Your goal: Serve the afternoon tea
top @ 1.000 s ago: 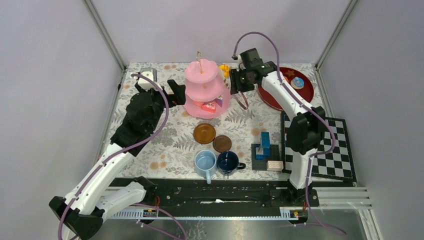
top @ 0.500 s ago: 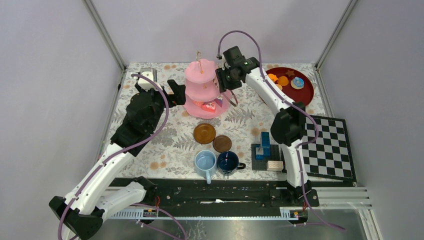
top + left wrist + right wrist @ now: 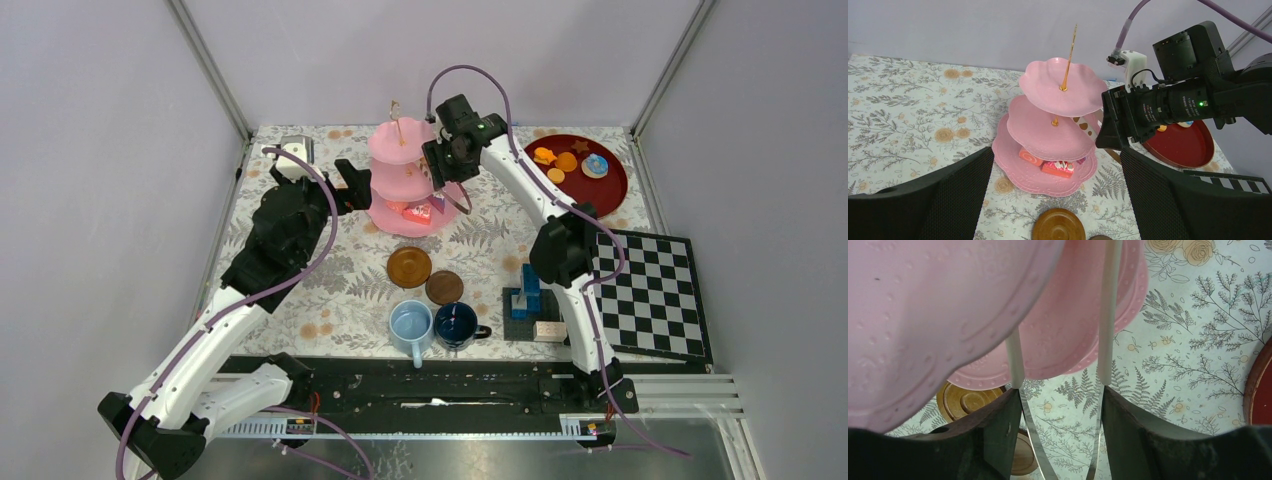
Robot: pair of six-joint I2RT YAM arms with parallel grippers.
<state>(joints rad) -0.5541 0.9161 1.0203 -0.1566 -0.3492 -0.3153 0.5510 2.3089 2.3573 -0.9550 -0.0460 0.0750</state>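
The pink three-tier stand (image 3: 405, 170) (image 3: 1058, 130) rises at the back of the table, its upper tiers bare. A red cake (image 3: 1058, 169) and a pink roll (image 3: 1030, 157) lie on its bottom tier. My right gripper (image 3: 445, 160) (image 3: 1060, 395) hangs at the stand's right side, holding metal tongs (image 3: 1030, 430). The tongs' white tips (image 3: 1015, 360) reach under the tier edges, apart, with nothing seen between them. My left gripper (image 3: 352, 188) (image 3: 1055, 155) stands open just left of the stand. Two brown saucers (image 3: 409, 267) (image 3: 444, 288) and the light-blue mug (image 3: 410, 325) and dark-blue mug (image 3: 456, 323) sit in front.
A red plate (image 3: 600, 185) at the back right carries orange pastries (image 3: 567, 160) and a blue-iced one (image 3: 596, 166). A blue block stack (image 3: 528, 295) and a chequered board (image 3: 655, 300) lie to the right. The white device (image 3: 290, 150) at the back left is my left arm's wrist camera.
My right arm has shifted slightly left at the stand's side, and its jaws and the tongs have spread a little. The left arm has stayed put.
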